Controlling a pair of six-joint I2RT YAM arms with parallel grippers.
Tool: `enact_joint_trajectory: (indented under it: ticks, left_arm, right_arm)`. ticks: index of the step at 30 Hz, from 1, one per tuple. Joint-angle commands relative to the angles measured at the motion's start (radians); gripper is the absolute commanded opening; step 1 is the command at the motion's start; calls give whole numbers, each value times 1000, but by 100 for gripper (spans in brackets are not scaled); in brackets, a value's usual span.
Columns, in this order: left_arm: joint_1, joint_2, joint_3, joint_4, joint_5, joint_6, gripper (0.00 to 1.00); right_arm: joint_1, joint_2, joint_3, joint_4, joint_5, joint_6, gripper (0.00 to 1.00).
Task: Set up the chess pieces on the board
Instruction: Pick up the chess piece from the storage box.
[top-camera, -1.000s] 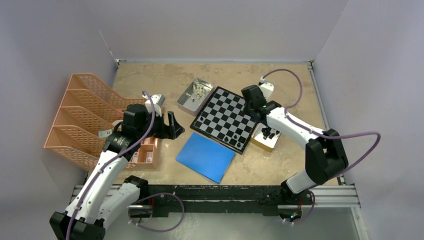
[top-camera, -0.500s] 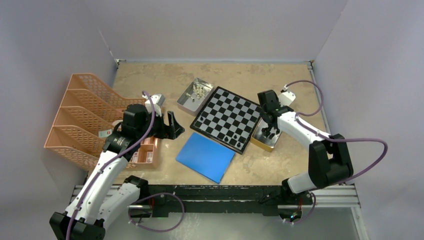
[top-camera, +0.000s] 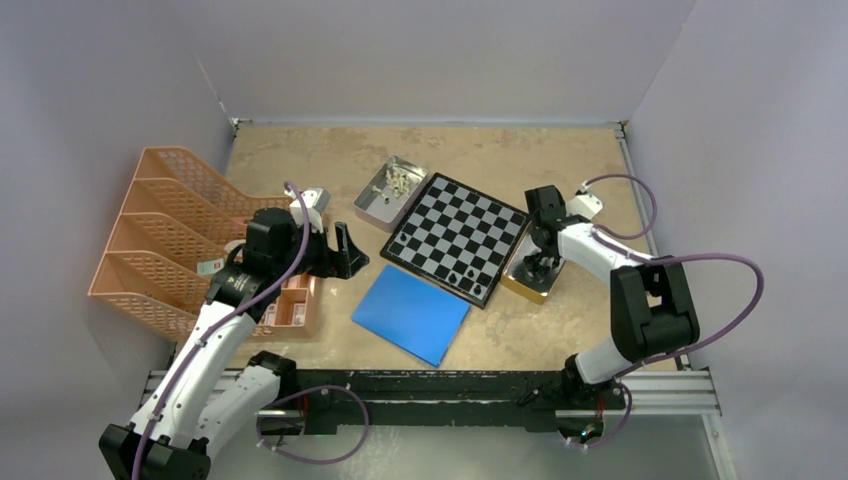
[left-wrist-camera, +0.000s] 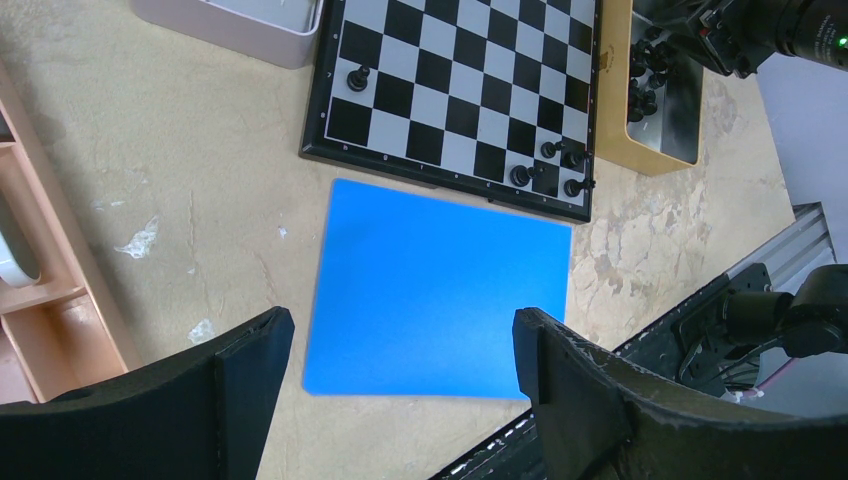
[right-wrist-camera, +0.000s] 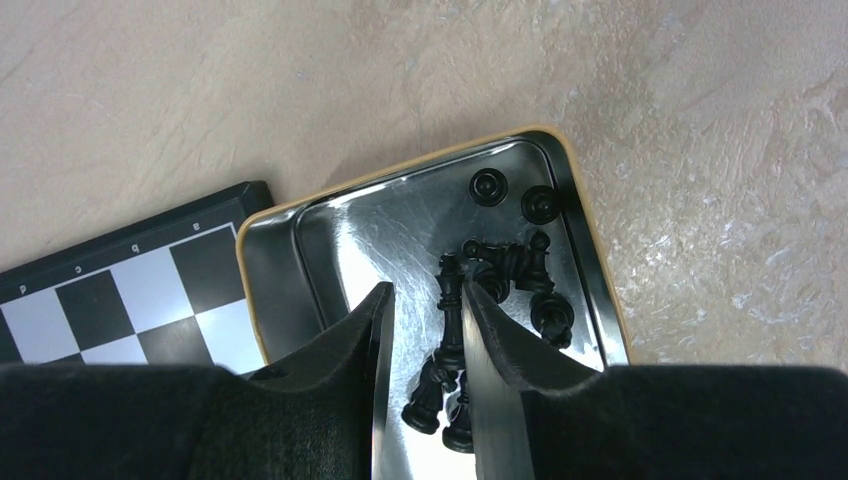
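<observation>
The board (top-camera: 456, 238) lies mid-table with a few black chess pieces (top-camera: 470, 272) near its front right corner and one (left-wrist-camera: 358, 78) at its left edge. More black chess pieces (right-wrist-camera: 500, 265) lie heaped in a gold-rimmed tin (top-camera: 512, 281) beside the board's right side. My right gripper (right-wrist-camera: 425, 300) is lowered into that tin, open a narrow way. A lying black piece (right-wrist-camera: 452, 295) sits between its fingers, close to the right one and apart from the left. My left gripper (left-wrist-camera: 400, 325) hangs wide open and holds nothing, left of the board.
A silver tin (top-camera: 375, 205) with cream pieces (top-camera: 398, 182) touches the board's far left side. A blue sheet (top-camera: 410, 313) lies in front of the board. An orange file rack (top-camera: 160, 220) and a small pink tray (top-camera: 290, 305) stand at the left.
My right gripper has swung from over the board's right corner to the gold-rimmed tin and come down among the black pieces. The left arm has not moved.
</observation>
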Motion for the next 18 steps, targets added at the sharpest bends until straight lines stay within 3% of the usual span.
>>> enact_joint_trajectory:
  ticks: [1, 18]
  left_arm:
    - [-2, -10, 6, 21, 3, 3, 81]
    - [-3, -8, 5, 21, 3, 2, 81]
  right_arm:
    - [-11, 4, -11, 7, 47, 43, 34]
    - [-20, 25, -14, -31, 64, 75, 34]
